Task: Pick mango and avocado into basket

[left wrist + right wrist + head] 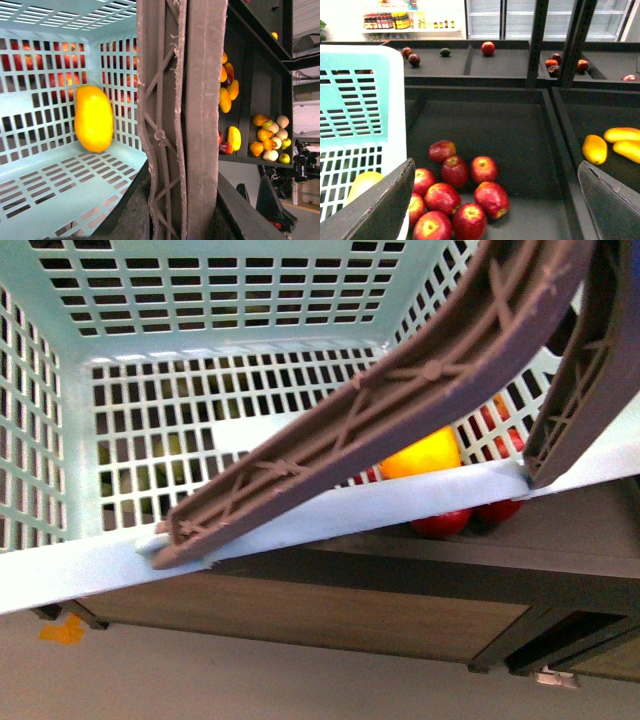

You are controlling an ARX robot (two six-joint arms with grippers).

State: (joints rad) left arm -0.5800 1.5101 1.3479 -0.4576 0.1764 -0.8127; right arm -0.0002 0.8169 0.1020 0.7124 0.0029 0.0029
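Note:
The light teal basket [60, 570] fills the front view, tilted, with its two brown handles [420, 370] pressed together. My left gripper [175, 205] is shut on those handles [170, 125]. A yellow-orange mango [93, 118] lies inside the basket [45, 190]; the same mango [420, 455] shows behind the handles in the front view and as a yellow shape [364, 184] through the basket wall [355, 100]. My right gripper [495, 170] hangs open and empty over a bin of red fruit. A small dark-green fruit, apparently the avocado [445, 51], sits on the far shelf.
Several red-and-yellow fruits [455, 192] lie in the black bin beside the basket. Yellow mangoes [595, 148] lie in the bin to the right behind a divider [560, 150]. Black uprights [537, 40] frame the shelves. More mixed fruit [270, 140] sits on a side shelf.

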